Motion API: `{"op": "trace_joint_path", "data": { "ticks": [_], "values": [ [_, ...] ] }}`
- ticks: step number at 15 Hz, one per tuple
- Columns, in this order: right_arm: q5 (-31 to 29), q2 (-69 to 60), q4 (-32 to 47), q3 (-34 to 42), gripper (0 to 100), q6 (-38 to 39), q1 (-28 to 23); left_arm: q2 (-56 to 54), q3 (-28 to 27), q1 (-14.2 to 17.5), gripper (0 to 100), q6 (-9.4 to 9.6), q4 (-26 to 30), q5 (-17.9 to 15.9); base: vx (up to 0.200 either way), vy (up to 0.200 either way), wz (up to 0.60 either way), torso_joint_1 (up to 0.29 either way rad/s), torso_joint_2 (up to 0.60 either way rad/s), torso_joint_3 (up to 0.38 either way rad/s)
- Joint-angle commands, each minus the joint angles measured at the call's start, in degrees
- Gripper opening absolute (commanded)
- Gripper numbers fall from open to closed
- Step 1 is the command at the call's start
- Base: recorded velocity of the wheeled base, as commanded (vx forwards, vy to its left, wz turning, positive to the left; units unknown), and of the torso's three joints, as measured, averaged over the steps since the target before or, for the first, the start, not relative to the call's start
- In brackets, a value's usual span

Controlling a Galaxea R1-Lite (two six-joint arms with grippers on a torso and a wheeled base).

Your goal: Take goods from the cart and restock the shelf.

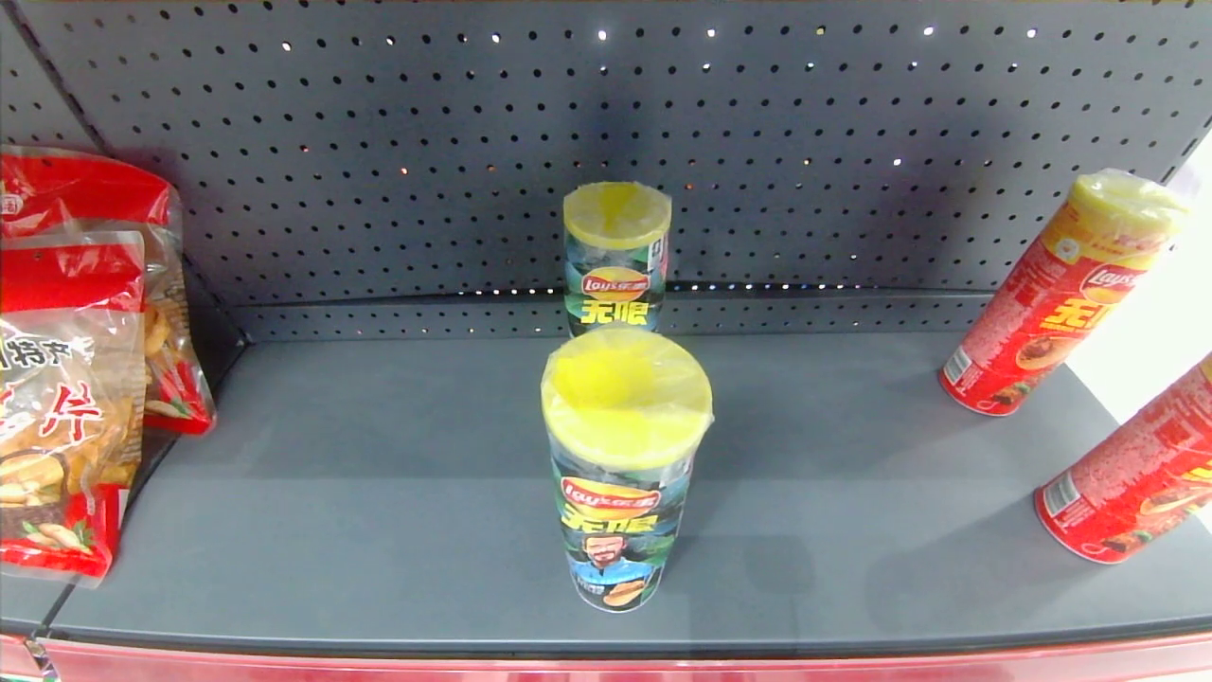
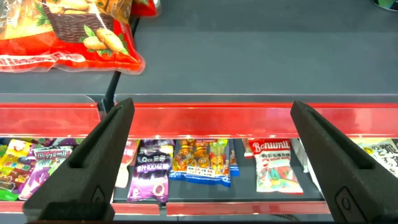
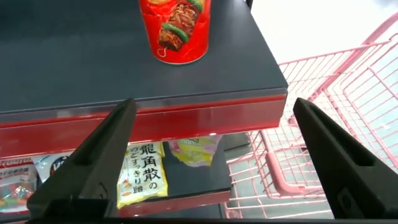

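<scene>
With the left hand (image 2: 212, 107) and right hand (image 3: 215, 104) both spread and empty before the shelf (image 1: 379, 493) (a can (image 1: 620, 464) stood placed), the next move probably called for reaching into the cart (image 3: 336, 124).

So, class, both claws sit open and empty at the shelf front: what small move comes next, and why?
Probably turn the right claw toward the pink cart for another item: it and the left claw are open and empty, and the shelf has bare space.
</scene>
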Motion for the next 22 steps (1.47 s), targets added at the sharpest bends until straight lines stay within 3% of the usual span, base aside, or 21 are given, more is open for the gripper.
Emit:
{"op": "trace_joint_path", "data": {
  "ticks": [1,5,6,8,10,13,17,20,22],
  "values": [
    [-0.1,-2.4,-0.1,0.1,100,0.2,1.5,0.0,0.0,0.0,100,-0.04,0.0,0.0,0.0,0.0,0.0,0.0,0.0,0.0],
    [-2.3,-4.4,-0.1,0.2,100,1.0,2.0,0.0,0.0,0.0,100,-0.04,0.0,0.0,0.0,0.0,0.0,0.0,0.0,0.0],
    [-1.4,-4.4,0.2,0.1,100,0.6,2.0,0.0,0.0,0.0,100,-0.04,0.0,0.0,0.0,0.0,0.0,0.0,0.0,0.0],
    [6.1,-4.5,0.2,0.1,100,-1.1,2.3,0.0,0.0,0.0,100,-0.04,0.0,0.0,0.0,0.0,0.0,0.0,0.0,0.0],
    [8.2,-4.5,0.9,-0.1,100,0.0,2.3,0.0,0.0,0.0,100,-0.04,0.0,0.0,0.0,0.0,0.0,0.0,0.0,0.0],
    [-0.1,-4.4,4.5,-1.5,100,-2.1,2.1,0.0,0.0,0.0,100,-0.04,0.0,0.0,0.0,0.0,0.0,0.0,0.0,0.0],
    [-0.1,-4.4,4.2,-1.3,100,-3.9,2.1,0.0,0.0,0.0,100,-0.04,0.0,0.0,0.0,0.0,0.0,0.0,0.0,0.0],
    [9.3,-4.4,4.3,-1.3,100,-8.0,2.1,0.0,0.0,0.0,100,-0.04,0.0,0.0,0.0,0.0,0.0,0.0,0.0,0.0],
    [6.8,-4.4,4.4,-1.1,100,-1.9,2.1,0.0,0.0,0.0,100,0.05,0.0,0.0,0.0,0.0,0.0,0.0,0.0,0.0]
  ]
}}
